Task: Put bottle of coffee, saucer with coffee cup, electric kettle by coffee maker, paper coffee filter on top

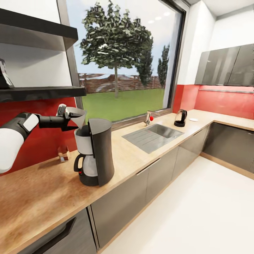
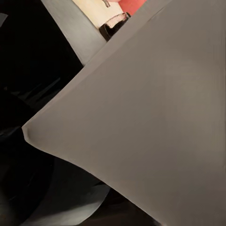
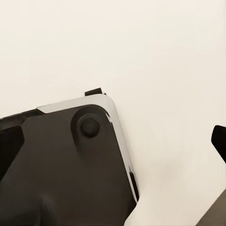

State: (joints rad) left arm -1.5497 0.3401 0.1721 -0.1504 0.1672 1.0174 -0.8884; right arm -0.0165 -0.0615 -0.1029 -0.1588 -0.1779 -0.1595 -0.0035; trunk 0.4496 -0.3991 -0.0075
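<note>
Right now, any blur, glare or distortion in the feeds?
Head view: wide-angle lean in the window frame, sheen on the upper cabinets, soft shadow beside the coffee maker. Left wrist: the filter looms close, soft and featureless. Right wrist: flat, pale floor, no glare.

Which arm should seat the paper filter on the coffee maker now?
Left. The left gripper holds the paper coffee filter directly over the coffee maker, tip pointing down at its top. The right wrist view shows floor and the robot's base, so that arm seems hanging low.

Open kitchen countertop (image 1: 42, 190) lies left of the coffee maker (image 1: 95, 151); 2 shelves (image 1: 42, 92) overhang behind.
</note>
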